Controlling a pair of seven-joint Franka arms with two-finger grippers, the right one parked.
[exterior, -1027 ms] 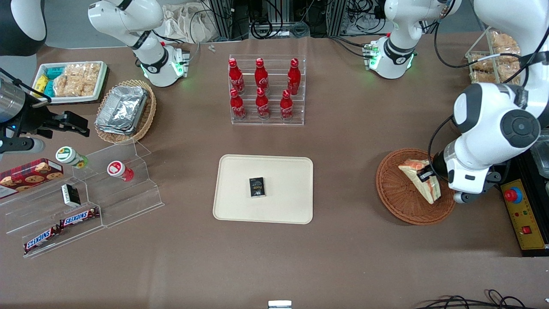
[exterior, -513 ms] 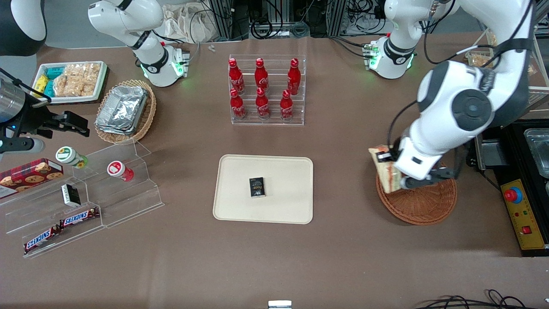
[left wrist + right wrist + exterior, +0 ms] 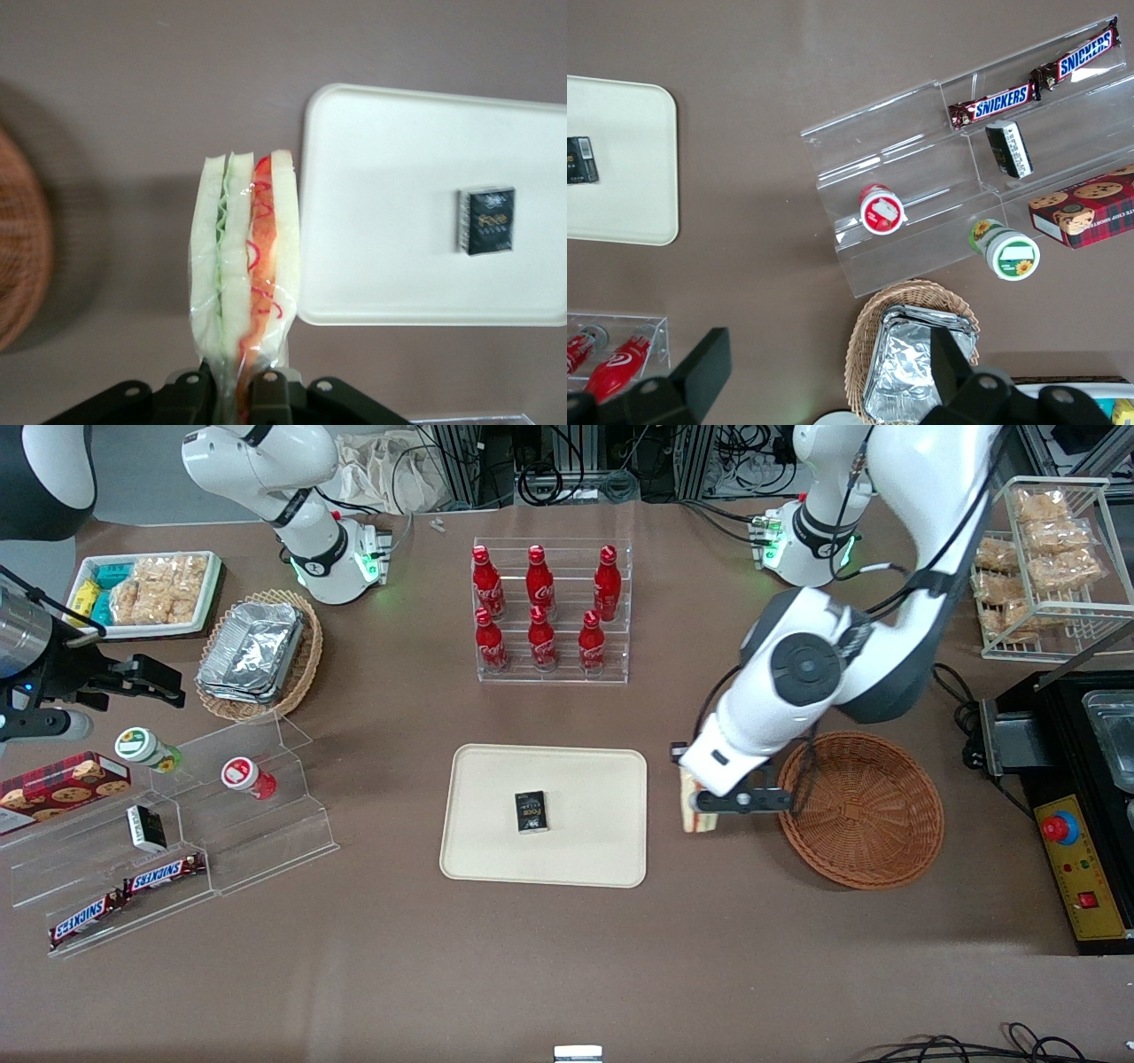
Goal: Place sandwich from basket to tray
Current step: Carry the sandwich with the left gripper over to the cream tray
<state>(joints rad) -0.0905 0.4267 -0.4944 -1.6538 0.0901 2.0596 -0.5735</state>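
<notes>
My left gripper point(image 3: 695, 802) point(image 3: 234, 390) is shut on the sandwich point(image 3: 245, 266), a plastic-wrapped wedge of white bread with green and red filling. It hangs above the bare table between the round reddish-brown basket point(image 3: 861, 810) and the cream tray point(image 3: 545, 815), close to the tray's edge. In the front view only a sliver of the sandwich point(image 3: 687, 812) shows under the arm. The basket point(image 3: 18, 248) holds nothing. A small black box point(image 3: 531, 811) point(image 3: 485, 220) lies on the tray point(image 3: 390, 204).
An acrylic rack of red cola bottles point(image 3: 545, 611) stands farther from the front camera than the tray. Toward the parked arm's end are a tan basket with foil containers point(image 3: 257, 651), a snack tray point(image 3: 151, 592) and an acrylic shelf point(image 3: 177, 841). A control box point(image 3: 1076, 868) sits beside the basket.
The left arm has lifted the sandwich out of the basket and carried it toward the tray. The basket now holds nothing.
</notes>
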